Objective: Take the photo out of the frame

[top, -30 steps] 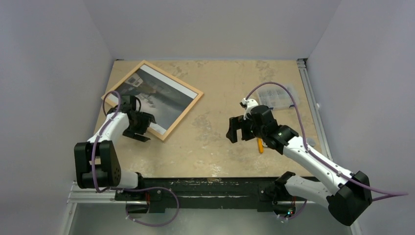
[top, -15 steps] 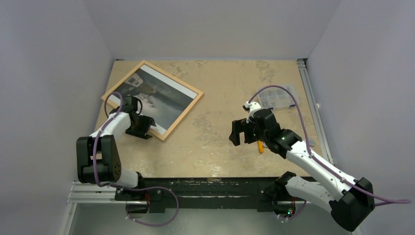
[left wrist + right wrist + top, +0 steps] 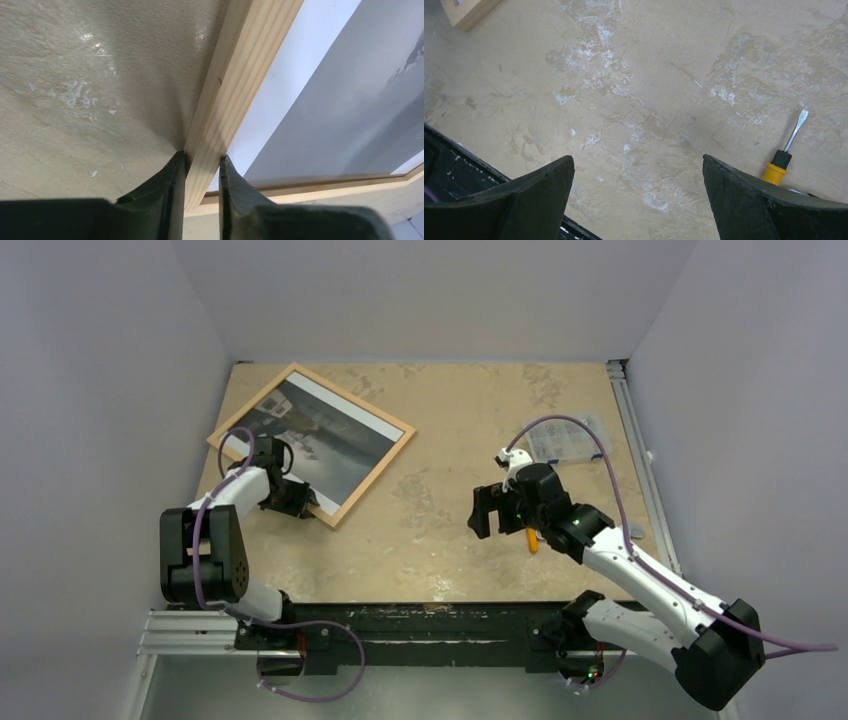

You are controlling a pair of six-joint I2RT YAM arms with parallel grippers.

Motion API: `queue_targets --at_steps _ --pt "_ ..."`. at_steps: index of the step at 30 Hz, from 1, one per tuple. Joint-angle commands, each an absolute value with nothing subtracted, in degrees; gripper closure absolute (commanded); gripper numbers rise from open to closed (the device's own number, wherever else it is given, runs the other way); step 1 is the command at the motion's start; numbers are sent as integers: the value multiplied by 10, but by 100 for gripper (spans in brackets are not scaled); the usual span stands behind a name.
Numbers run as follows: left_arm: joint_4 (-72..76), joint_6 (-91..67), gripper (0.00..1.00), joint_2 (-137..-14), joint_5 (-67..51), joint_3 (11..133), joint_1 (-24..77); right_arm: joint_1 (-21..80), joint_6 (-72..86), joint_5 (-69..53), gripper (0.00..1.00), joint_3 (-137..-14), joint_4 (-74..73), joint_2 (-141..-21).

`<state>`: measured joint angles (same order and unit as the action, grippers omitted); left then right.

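Photo point(image 3: 320, 440) sits inside frame point(image 3: 372, 478), lying flat at far-left of table point(image 3: 470, 410). L gripper point(image 3: 200, 160): jaws clamped on frame's near-left rail, close to corner. R gripper point(image 3: 638, 159): jaws wide apart, above table, screwdriver point(image 3: 786, 150) adjacent.

Frame point(image 3: 353, 400): large rectangle of thin, light natural-wood rails point(image 3: 240, 100). It lay flat on the far-left part of the table point(image 3: 480, 420), turned diagonally with one corner toward the far edge. Photo point(image 3: 320, 440): thin black-and-white print, mostly dark grey point(image 3: 360, 100), with a white band beside the near-left rail. It sat flat inside the frame.
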<state>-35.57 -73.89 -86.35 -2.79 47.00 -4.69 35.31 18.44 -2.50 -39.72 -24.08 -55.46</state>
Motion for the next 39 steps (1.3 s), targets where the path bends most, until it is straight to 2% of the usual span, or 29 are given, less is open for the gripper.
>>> queue_targets --at_steps 1,3,8,14,18,21,28,31,35,39 --pt "-365 -730 92 -870 -11 478 -46 357 192 -27 1 -397 -204 -567" --pt "-364 -722 100 -866 -15 478 -46 366 189 -23 1 -399 -193 -572" --pt "-394 -690 100 -838 -18 489 -46 422 164 21 1 -421 -167 -589" --pt "-430 -651 100 -756 -5 481 -45 535 100 86 1 -450 -89 -650" --pt "-460 -631 100 -698 -2 471 -45 613 -2 156 1 -444 26 -689" --pt "-475 -622 100 -669 -2 462 -44 646 -92 155 2 -430 126 -714" --pt "-483 -616 100 -636 -9 437 -44 740 -408 202 1 -454 294 -839" --pt "-480 -614 100 -627 -15 430 -43 750 -506 177 1 -452 354 -895" --pt "-485 -607 100 -620 -19 430 -44 751 -631 119 1 -410 527 -967" --pt "-484 -607 100 -609 -24 422 -44 753 -658 124 1 -447 561 -1041"
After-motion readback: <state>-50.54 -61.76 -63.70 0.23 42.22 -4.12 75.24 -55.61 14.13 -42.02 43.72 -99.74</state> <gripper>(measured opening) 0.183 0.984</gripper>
